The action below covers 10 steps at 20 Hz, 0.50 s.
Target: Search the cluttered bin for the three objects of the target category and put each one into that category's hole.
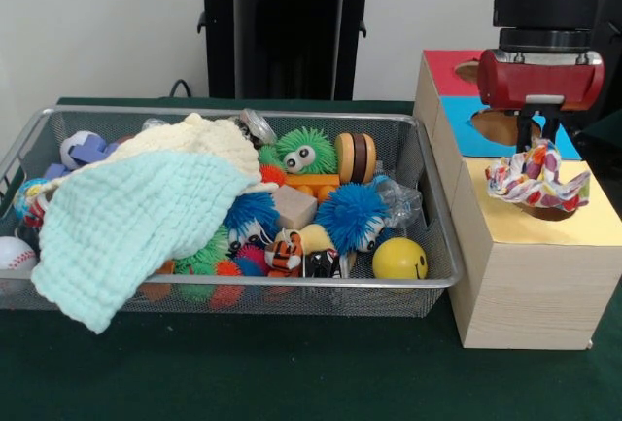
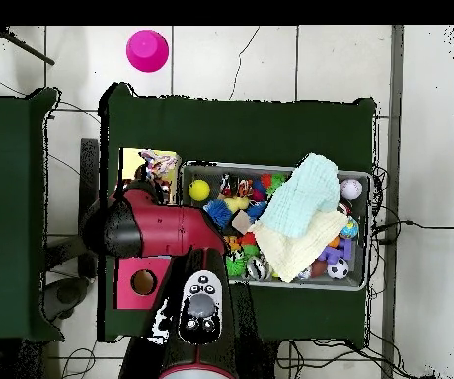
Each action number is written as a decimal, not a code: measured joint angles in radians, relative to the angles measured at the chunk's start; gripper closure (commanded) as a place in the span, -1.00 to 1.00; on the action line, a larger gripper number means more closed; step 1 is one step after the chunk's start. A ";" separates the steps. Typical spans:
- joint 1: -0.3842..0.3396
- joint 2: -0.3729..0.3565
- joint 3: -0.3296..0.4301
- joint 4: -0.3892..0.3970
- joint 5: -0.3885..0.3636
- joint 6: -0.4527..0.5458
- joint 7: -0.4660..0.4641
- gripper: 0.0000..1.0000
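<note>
A wire mesh bin (image 1: 428,207) sits in the middle of a green table, heaped with spiky balls, toys and a pale green cloth (image 1: 126,227). To its side stands a yellow-topped box (image 1: 593,222). Directly under the red gripper (image 1: 537,149), a crinkled, multicoloured wad (image 1: 535,180) hangs just over the box's hole (image 1: 554,212), mostly hiding it. The fingers are pinching the wad's top. The wad looks light, soft and springy, probably slippery; a pinch across its bunched middle seems safest. Behind are blue- and red-topped boxes.
</note>
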 measured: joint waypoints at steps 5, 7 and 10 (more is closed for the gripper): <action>0.000 0.000 0.000 0.004 0.017 0.000 0.000 1.00; 0.000 0.000 0.000 0.005 0.024 0.000 0.000 1.00; 0.000 0.000 0.000 0.008 0.037 0.000 0.000 1.00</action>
